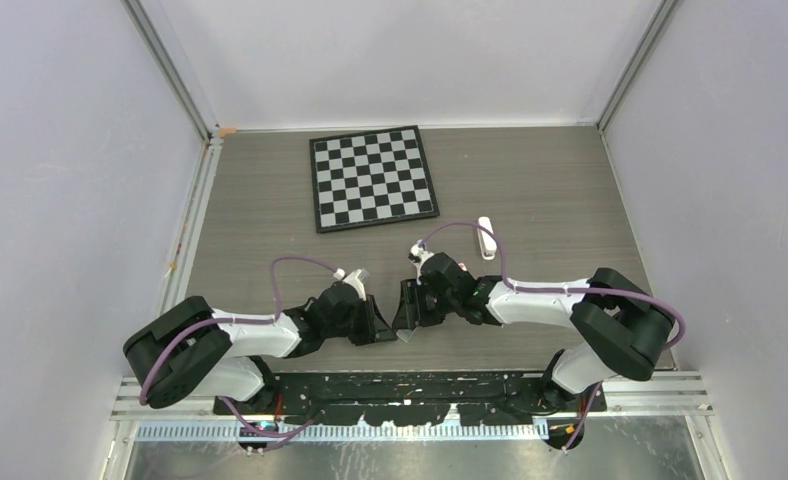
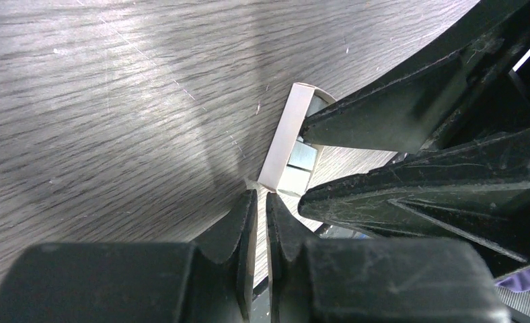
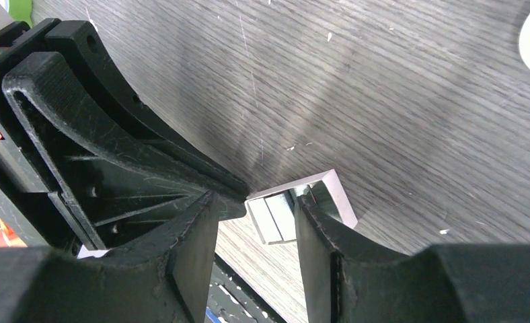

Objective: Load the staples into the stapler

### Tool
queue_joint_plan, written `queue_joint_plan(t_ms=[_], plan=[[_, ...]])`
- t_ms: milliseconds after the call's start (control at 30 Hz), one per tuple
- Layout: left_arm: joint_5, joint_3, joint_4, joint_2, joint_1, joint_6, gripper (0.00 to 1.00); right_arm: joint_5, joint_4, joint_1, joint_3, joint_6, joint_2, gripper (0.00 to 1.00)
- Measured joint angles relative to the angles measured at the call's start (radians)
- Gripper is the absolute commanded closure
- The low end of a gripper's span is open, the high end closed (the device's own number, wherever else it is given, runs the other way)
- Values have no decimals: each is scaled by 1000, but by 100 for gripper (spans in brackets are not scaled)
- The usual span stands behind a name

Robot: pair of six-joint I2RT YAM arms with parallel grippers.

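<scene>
Both arms meet low over the table [image 1: 570,200], on the near side of the chessboard [image 1: 373,178] and well apart from it. The right gripper [image 3: 257,202] has its fingers half spread on either side of the staples [image 3: 276,217], a small silvery block that lies lengthwise across the gap. That grip leaves one end sticking out free. The left gripper [image 2: 261,202] is aimed at the other end, with its fingers nearly pressed together and only a hairline gap between them. Its tips are right at the block's near corner (can't tell if they actually nip it or just touch). My read is that this is a two-handed regrip or re-aim: one hand steadies the block while the other squares it up or takes it, so it can go into the channel lengthwise. I can't tell whether the block rests on the wood or hangs just above it. The stapler [image 1: 486,238] lies flat and untouched just beside the chessboard's near right corner, away from both grippers, and I can't tell from above whether its top arm is open. Loading looks not yet started. Risk: the block is small and slick and could twist or drop during the pass.
</scene>
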Motion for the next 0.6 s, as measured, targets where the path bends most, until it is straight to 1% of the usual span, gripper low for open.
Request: queue_joint_plan(t_ms=[600], plan=[[-5, 0, 1, 0, -2, 0, 88, -30, 24, -2, 0, 26, 6, 49]])
